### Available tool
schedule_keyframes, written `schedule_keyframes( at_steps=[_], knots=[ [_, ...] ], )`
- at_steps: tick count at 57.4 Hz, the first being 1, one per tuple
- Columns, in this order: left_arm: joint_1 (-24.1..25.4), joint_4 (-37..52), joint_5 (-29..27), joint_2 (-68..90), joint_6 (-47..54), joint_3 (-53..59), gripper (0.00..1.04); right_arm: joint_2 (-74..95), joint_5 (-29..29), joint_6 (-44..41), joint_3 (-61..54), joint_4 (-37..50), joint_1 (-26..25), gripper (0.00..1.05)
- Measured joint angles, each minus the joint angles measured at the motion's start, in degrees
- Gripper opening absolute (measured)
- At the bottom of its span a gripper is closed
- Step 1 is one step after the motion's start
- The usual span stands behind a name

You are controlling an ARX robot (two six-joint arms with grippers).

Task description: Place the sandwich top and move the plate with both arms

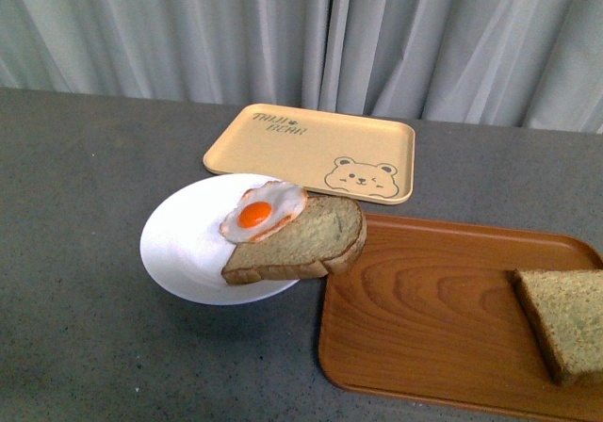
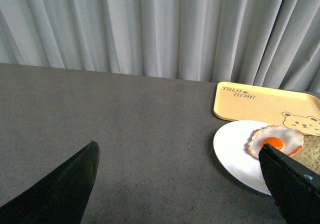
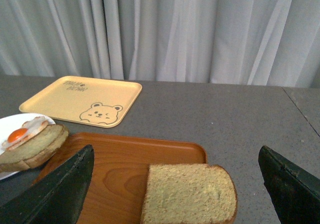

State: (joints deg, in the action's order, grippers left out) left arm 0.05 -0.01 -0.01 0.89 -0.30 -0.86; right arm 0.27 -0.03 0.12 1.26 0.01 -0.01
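The sandwich top (image 1: 565, 320), a thick speckled tan slice, lies at the right end of the brown wooden tray (image 1: 424, 328); it also shows in the right wrist view (image 3: 189, 193). The white plate (image 1: 184, 243) holds a rounder bread slice (image 1: 301, 243) with a fried egg (image 1: 262, 211) on it; the slice overhangs the plate's right rim. My right gripper (image 3: 176, 154) is open, its jaws wide on either side of the sandwich top. My left gripper (image 2: 179, 151) is open over bare table, left of the plate (image 2: 235, 149). Neither arm shows in the front view.
A pale yellow bear tray (image 1: 316, 149) lies behind the plate, in front of grey curtains. The wooden tray's left edge sits under the overhanging bread slice. Grey tabletop (image 1: 75, 205) stretches to the left of the plate.
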Motion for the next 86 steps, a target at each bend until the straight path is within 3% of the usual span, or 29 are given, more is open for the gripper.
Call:
schedule_keyframes(
  at_steps=[5,7,9,14,24,31,36,44,71,86],
  knots=[
    [0.00,0.00,0.00,0.00,0.00,0.00,0.96,0.00,0.00,-0.02,0.00,-0.02,0.00,0.96],
    [0.00,0.00,0.00,0.00,0.02,0.00,0.96,2.16,-0.07,-1.38,1.40,-4.04,0.46,0.96],
    [0.00,0.00,-0.02,0.00,0.00,0.00,0.96,7.41,-2.80,-1.55,2.80,-5.11,-0.55,0.96],
    [0.00,0.00,0.00,0.00,0.02,0.00,0.96,22.67,-12.09,-0.48,5.38,4.74,-9.99,0.96],
    [0.00,0.00,-0.02,0.00,0.02,0.00,0.96,55.43,-25.20,4.48,12.72,25.79,-29.79,0.96],
    [0.00,0.00,0.00,0.00,0.02,0.00,0.96,82.31,-34.56,8.35,18.23,32.37,-36.33,0.96],
    [0.00,0.00,0.00,0.00,0.02,0.00,0.96,92.72,-37.24,10.54,20.35,34.80,-36.20,0.96],
    [0.00,0.00,-0.02,0.00,0.02,0.00,0.96,99.95,-36.81,12.48,22.36,37.07,-34.60,0.96],
    [0.00,0.00,0.00,0.00,0.02,0.00,0.96,109.59,-36.20,14.05,25.92,40.81,-29.03,0.95],
    [0.00,0.00,0.00,0.00,0.02,0.00,0.96,110.75,-35.74,14.05,26.62,40.79,-28.11,0.54]
  ],
)
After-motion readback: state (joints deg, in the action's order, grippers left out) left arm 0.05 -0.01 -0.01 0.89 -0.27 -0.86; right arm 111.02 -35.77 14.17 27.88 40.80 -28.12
